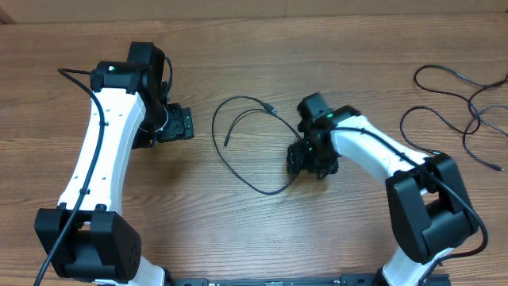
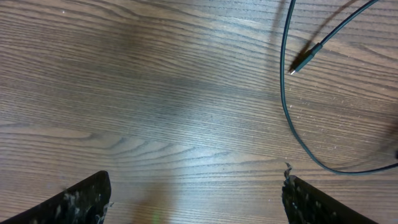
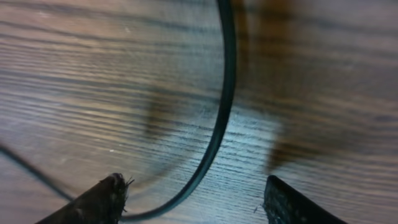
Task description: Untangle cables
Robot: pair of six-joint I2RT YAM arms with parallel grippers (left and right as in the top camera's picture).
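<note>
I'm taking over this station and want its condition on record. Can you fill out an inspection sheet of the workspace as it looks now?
Surface: wooden table, bare wood grain, no spills visible.
Job's things: centre cable lies in an open loop; tangled cables at the right edge cross each other.
Clutter: nothing seen.
Grippers: left gripper is open over bare wood and holds nothing; right gripper is open, and the centre cable runs between its fingers.
Cables: arm cable runs along the left arm, apart from the job's cords.
Surroundings: nothing seen beyond the table.
</note>
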